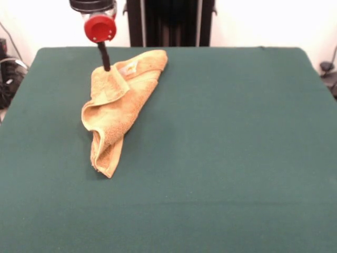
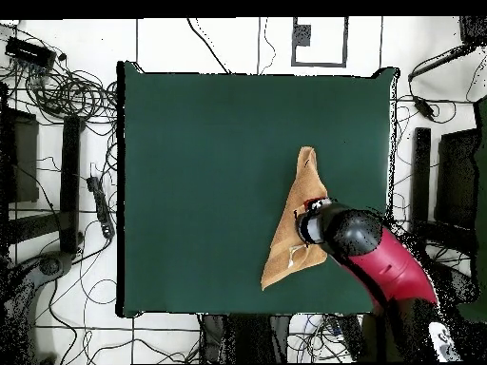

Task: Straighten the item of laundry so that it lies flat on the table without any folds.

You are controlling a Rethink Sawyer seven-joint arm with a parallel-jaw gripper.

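Note:
The item of laundry (image 1: 121, 100), an orange-tan towel, lies crumpled and folded over itself on the far left part of the green table (image 1: 221, 158). One narrow end points toward the near edge, and a small white label (image 1: 129, 67) shows near the top. My gripper (image 1: 107, 67) hangs below a red disc and its black fingers come together on a raised peak at the towel's far left corner. In the overhead view the towel (image 2: 290, 247) forms a long triangle near the table's (image 2: 209, 171) bottom right. The red and black arm (image 2: 366, 247) covers the gripper there.
Cables (image 2: 67, 95) and dark equipment lie on the floor around the table. A black stand (image 2: 71, 181) is at the left in the overhead view. Black gear (image 1: 8, 74) sits beside the table's left edge in the front view.

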